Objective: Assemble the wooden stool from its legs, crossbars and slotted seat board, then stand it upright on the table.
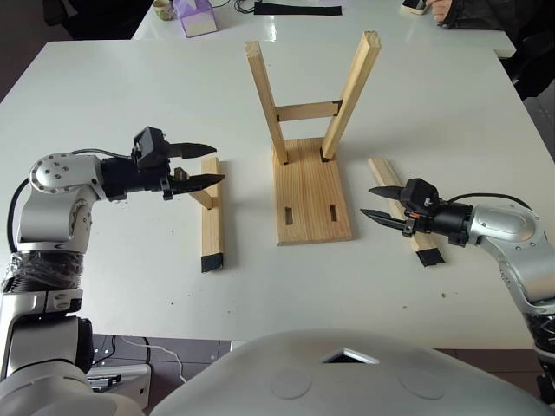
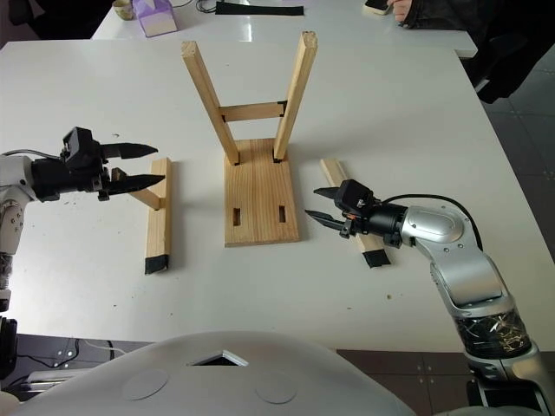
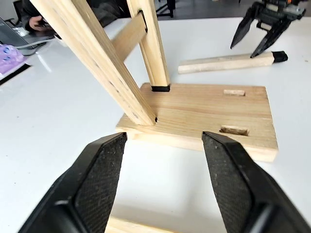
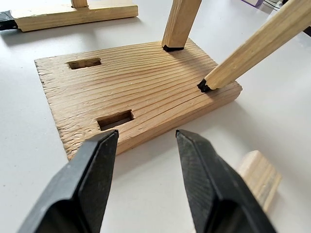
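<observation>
Surface: white counter (image 1: 104, 104) with the stool parts spread across it; a rear counter (image 1: 373, 22) stands behind it.
Left gripper: the left gripper (image 1: 224, 163) hovers with its jaws apart and holding nothing, just above the far end of the left loose leg.
Left loose leg: the left loose leg (image 1: 212, 217) lies flat, well left of the board. Its black-tipped end is nearest the robot, and a short stub (image 1: 201, 196) juts from its side.
Seat board: the seat board (image 1: 310, 201) lies flat at the centre of the counter.
Standing frame: the left standing leg (image 1: 267, 104) and right standing leg (image 1: 351, 95) are seated in the board's far slots. They splay outward and are joined by a crossbar (image 1: 305, 110).
Right gripper: the right gripper (image 1: 367, 201) is spread open and empty, low beside the board's right edge.
Right loose leg: the right loose leg (image 1: 384, 172) lies flat, partly under that gripper.
Risk, frame: either arm sweeping inward could probably knock the leaning frame, tipping it or prying it out of its slots.
Risk, fit: a leg brought in tilted or by the wrong end would likely jam at the slot mouth and drag the unheld board.
Holders: of the board's four slots, the far two hold legs and the near slots (image 1: 289, 215) hold nothing.
Far items: a tissue box (image 1: 195, 17) and a cup (image 1: 162, 9) sit on the rear counter; the cup's contents cannot be made out.
</observation>
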Controlling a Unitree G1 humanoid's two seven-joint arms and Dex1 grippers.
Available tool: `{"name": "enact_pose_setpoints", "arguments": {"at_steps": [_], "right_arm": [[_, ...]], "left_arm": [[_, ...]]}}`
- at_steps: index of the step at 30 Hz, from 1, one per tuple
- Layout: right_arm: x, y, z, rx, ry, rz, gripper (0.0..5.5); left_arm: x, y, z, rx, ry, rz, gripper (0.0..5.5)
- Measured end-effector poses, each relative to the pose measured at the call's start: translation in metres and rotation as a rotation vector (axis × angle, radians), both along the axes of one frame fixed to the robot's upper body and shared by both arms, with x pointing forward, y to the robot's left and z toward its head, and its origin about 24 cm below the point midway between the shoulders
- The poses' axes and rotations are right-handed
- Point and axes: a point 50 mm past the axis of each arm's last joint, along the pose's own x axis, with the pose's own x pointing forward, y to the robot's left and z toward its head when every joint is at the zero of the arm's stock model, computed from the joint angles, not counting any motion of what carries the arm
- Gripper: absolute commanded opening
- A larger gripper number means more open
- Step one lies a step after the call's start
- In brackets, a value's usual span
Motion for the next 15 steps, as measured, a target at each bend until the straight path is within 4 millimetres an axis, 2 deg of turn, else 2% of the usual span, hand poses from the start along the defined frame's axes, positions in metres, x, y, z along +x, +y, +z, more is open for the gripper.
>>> {"name": "enact_pose_setpoints", "arguments": {"at_steps": [8,15], "right_arm": [[0.004,-0.001,0.004,-0.006,-0.012,0.028,2.18],[0.004,-0.002,0.004,-0.009,-0.013,0.028,2.18]], "left_arm": [[-0.005,-0.004,0.048,-0.193,-0.095,0.056,2.87],[-0.005,-0.011,0.058,-0.297,-0.071,0.076,2.87]]}}
